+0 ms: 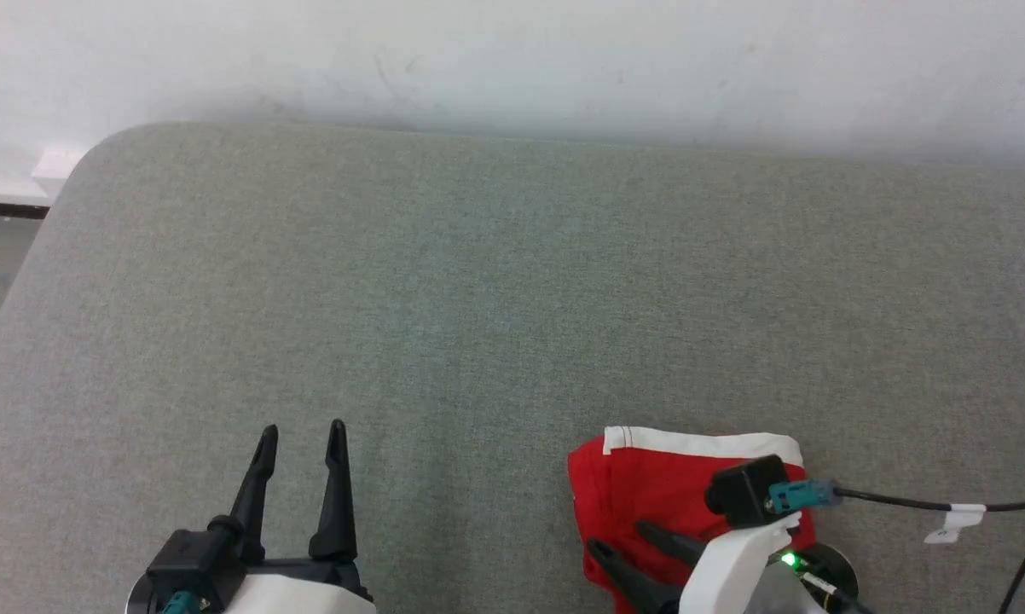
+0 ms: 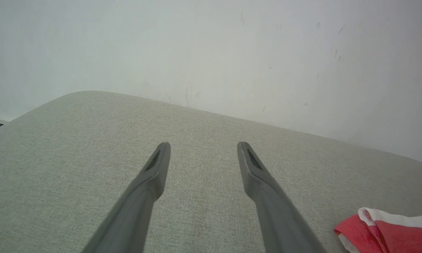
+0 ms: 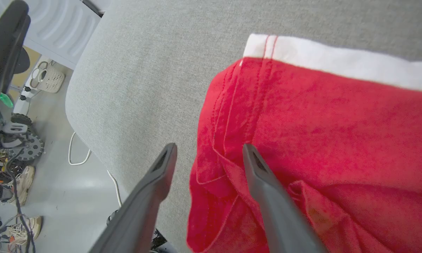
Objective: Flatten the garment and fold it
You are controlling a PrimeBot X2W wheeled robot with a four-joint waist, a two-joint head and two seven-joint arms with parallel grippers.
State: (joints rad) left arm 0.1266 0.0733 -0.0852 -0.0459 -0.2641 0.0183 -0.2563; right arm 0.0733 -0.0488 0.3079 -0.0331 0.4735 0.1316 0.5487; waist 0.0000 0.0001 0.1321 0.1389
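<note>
Grey woven padding (image 1: 478,281) spreads across nearly the whole scene, rounded at its far left corner; its far edge meets a plain white wall (image 1: 512,51), faintly scuffed.

At the near right of this surface lies the garment (image 1: 649,486), a bunched heap of bright red cloth with a white band along its far edge. My right wrist view shows stitched seams and soft folds in it (image 3: 320,133), close to the edge of the padding. My left wrist view catches one red and white corner (image 2: 386,228) at its lower right.

My left gripper (image 1: 301,428) sits at the near left over bare padding, well apart from the garment; its two dark fingers are spread wide and hold nothing.

My right gripper (image 1: 616,535) is at the garment's left side, released, with its fingers parted. One finger (image 3: 267,182) lies over the red cloth and the other is over bare padding just beside the hem; nothing is pinched between them, and I cannot tell whether the finger touches the cloth.

A black cable (image 1: 930,503) with a small white tag runs right from my right wrist.

Beyond the padding's edge, the right wrist view shows pale floor (image 3: 56,196), a white cord and a pale shoe (image 3: 21,179).
</note>
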